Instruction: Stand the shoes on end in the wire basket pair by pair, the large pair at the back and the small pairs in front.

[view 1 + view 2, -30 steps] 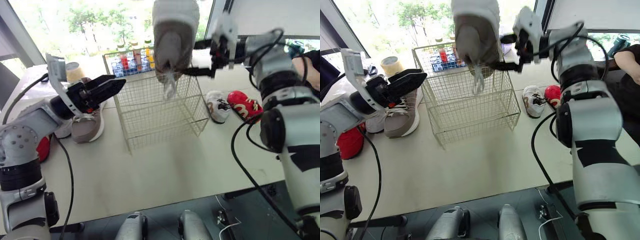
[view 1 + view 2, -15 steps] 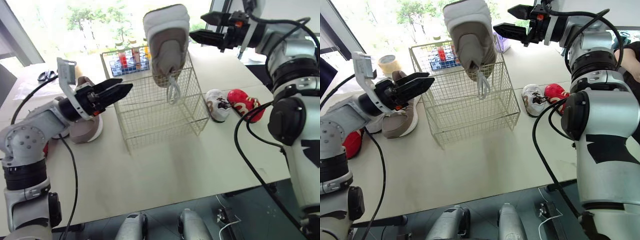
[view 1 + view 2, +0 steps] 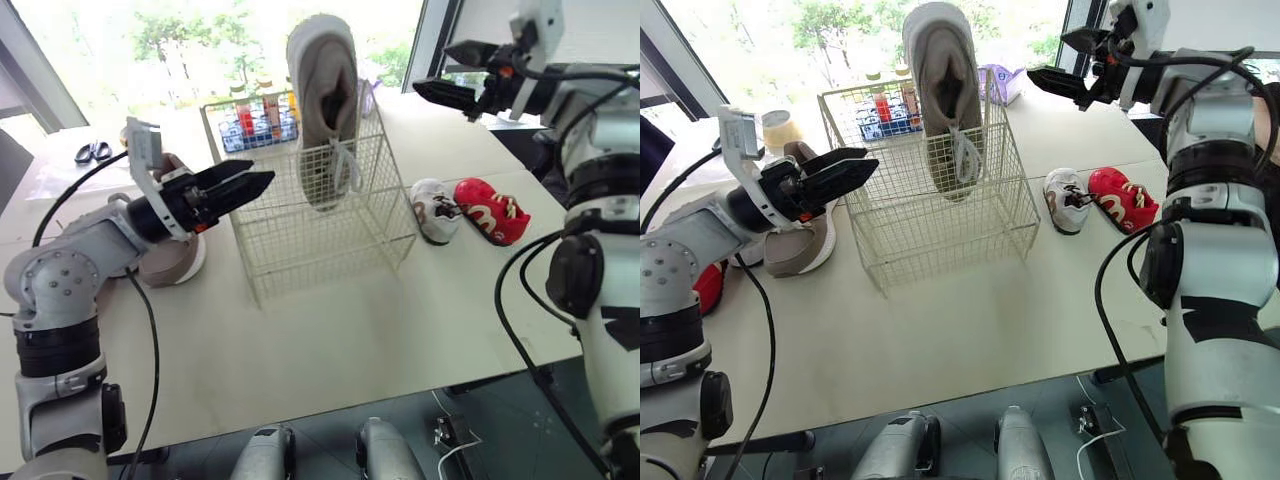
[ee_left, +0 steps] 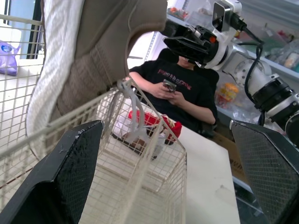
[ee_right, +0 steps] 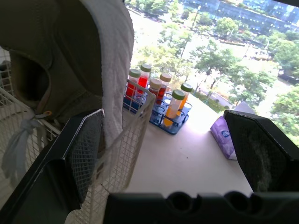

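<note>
A large grey-beige shoe [image 3: 325, 110] stands on end inside the wire basket [image 3: 300, 255], its heel up above the rim and its laces hanging. My right gripper [image 3: 432, 68] hangs open in the air to the right of the shoe, apart from it. My left gripper [image 3: 265, 182] is open just left of the basket, pointing at its side. The matching large shoe [image 3: 172, 258] lies on the table behind my left arm. A small white shoe [image 3: 435, 208] and a small red shoe [image 3: 492, 210] lie right of the basket. Another red shoe [image 3: 705, 285] shows at the far left.
A blue rack of coloured bottles [image 3: 258, 115] stands right behind the basket. Scissors [image 3: 92, 150], a tape roll [image 3: 778, 128] and a purple packet [image 3: 1002, 82] lie at the back of the table. A seated person [image 4: 187, 93] is beyond the right edge.
My right gripper has let go of the large shoe and pulled away to the right. The shoe has dropped lower into the basket. My left gripper has edged toward the basket.
</note>
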`<action>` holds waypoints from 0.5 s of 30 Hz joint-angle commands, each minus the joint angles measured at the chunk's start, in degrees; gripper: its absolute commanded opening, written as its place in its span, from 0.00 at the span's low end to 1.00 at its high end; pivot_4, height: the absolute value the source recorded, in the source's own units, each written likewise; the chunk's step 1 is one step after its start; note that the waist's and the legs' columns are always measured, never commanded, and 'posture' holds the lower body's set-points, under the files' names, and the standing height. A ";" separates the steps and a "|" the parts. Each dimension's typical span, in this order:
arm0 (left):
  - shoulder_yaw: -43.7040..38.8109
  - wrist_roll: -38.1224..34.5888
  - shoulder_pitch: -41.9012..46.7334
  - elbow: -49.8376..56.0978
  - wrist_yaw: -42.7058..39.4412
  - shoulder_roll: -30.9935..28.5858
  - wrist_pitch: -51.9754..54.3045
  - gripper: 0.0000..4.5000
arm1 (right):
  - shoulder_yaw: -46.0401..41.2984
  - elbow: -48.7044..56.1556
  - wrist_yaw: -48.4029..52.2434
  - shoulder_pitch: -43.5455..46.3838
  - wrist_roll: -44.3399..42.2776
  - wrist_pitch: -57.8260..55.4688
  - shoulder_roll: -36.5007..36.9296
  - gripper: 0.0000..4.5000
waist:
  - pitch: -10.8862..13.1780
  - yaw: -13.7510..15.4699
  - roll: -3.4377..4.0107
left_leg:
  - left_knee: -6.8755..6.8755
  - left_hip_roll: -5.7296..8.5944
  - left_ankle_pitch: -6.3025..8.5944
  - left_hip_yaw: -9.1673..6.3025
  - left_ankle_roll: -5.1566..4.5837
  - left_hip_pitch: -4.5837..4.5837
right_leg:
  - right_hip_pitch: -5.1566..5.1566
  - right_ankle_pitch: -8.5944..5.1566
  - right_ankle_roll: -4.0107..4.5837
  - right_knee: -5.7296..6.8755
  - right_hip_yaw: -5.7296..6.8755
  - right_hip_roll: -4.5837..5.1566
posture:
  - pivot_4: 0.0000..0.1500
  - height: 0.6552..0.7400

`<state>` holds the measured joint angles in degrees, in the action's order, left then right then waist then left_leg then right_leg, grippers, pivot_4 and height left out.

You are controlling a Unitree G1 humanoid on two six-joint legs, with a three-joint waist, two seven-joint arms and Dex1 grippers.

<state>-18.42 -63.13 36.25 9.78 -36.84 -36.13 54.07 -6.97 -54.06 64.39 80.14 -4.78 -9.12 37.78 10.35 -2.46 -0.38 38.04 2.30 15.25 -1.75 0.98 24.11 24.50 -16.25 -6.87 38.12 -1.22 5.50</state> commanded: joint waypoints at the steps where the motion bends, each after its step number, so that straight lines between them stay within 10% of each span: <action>1: -0.26 1.61 1.19 1.33 -1.66 -2.65 -1.56 1.00 | 1.44 10.83 -1.41 -6.43 0.70 -1.54 2.51 0.99 | 0.00 -0.01 0.00 | 0.00 0.00 0.00 0.01 0.00 0.00 | 0.00 0.00 0.00 0.00 0.00 0.00 | 1.00 1.00; 15: -3.12 18.67 2.97 -10.48 2.13 -11.68 -12.60 1.00 | 3.28 39.56 -23.23 -28.01 4.91 -10.89 1.01 0.99 | -0.05 0.38 -0.08 | 0.06 0.01 0.00 0.00 -0.01 0.00 | -0.02 0.00 0.00 0.03 0.02 -0.01 | 1.00 1.00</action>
<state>-19.95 -47.80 38.10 0.82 -36.75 -46.83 44.34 -3.65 -17.41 43.30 52.66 -0.66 -20.64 39.08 10.30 -2.08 -0.46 38.11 2.31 15.25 -1.75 0.96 24.11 24.47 -16.25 -6.88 38.15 -1.20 5.49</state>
